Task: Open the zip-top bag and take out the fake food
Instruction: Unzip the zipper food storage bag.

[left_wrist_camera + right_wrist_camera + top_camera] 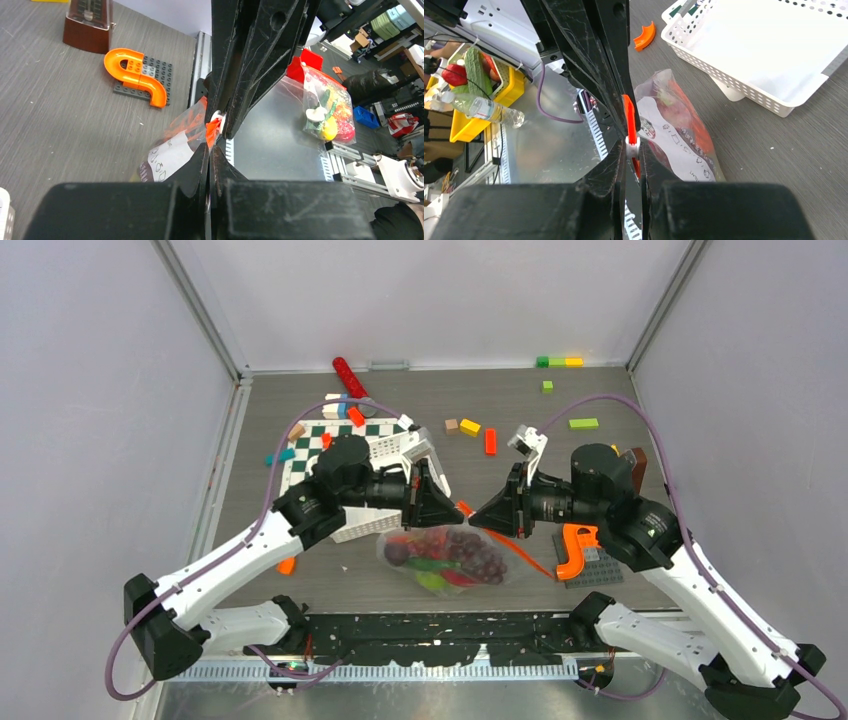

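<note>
Left claw (452,508) and right claw (474,520) tight on clear crinkly zip-top bag's (445,555) orange zip strip (628,112), seemingly at its white slider (632,145).

zip-top bag (386,540), fake food (478,552) inside

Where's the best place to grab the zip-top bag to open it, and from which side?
Probably by the orange zip strip, not the bulging body of the zip-top bag. The strip is a thin ridge held up above the fake food, so jaws can pinch across it, coming in level from left and right; the white slider gives one side a tab.
</note>
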Robot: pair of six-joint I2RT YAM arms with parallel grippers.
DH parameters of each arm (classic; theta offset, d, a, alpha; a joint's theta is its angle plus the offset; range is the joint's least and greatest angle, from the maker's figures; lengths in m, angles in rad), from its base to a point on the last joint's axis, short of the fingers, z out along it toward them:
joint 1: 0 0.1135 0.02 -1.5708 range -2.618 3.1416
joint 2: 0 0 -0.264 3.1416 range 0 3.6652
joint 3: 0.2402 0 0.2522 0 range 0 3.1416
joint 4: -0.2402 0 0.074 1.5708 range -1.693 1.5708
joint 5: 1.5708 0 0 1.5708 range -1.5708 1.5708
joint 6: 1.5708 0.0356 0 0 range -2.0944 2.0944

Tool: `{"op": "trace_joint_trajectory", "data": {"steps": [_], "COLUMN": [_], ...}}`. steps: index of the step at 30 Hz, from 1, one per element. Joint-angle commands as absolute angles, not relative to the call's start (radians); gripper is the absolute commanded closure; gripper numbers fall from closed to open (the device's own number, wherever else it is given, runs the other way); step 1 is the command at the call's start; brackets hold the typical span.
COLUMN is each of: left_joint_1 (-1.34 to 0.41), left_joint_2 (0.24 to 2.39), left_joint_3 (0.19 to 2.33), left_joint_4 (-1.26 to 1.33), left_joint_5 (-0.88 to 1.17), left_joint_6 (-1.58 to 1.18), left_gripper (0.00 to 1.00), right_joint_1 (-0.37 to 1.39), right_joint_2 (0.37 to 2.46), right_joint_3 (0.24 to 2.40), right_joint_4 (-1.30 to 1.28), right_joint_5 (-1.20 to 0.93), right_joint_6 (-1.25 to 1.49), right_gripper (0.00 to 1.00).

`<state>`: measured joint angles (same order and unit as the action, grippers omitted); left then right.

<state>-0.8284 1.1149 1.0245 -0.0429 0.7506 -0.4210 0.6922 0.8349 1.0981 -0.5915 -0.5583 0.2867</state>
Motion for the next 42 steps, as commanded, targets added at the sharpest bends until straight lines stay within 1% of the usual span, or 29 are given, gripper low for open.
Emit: {"op": "trace_joint_trajectory", "data": {"steps": [1,6,13,19,26,31,42], "left_joint_1": [-0.796,-0.767,-0.751,-0.745,-0.707,-0.689,-0.672], "left_joint_2": [1.069,1.04,0.996,0.954,0.882,0.849,0.831], "left_joint_3": [1.095,1.114,1.202,1.247,1.246,1.238,1.22], "left_joint_4": [-0.035,-0.108,-0.347,-0.47,-0.524,-0.549,-0.548], "left_joint_5": [0.7,0.668,0.526,0.416,0.323,0.226,0.193], "left_joint_6": [-0.386,-0.346,-0.153,-0.058,-0.006,0.028,0.038], "left_gripper": [1.0,1.0,1.0,1.0,1.0,1.0,1.0], "right_joint_1": [0.695,0.695,0.695,0.695,0.694,0.695,0.695], "right_joint_2": [0.787,0.755,0.706,0.683,0.674,0.675,0.671], "right_joint_3": [1.077,1.064,1.028,1.02,1.016,1.021,1.021], "right_joint_4": [-0.622,-0.633,-0.603,-0.619,-0.628,-0.653,-0.703], "right_joint_5": [-0.483,-0.446,-0.405,-0.393,-0.397,-0.445,-0.472], "right_joint_6": [0.305,0.314,0.344,0.332,0.325,0.294,0.278], "right_gripper": [1.0,1.0,1.0,1.0,1.0,1.0,1.0]}}
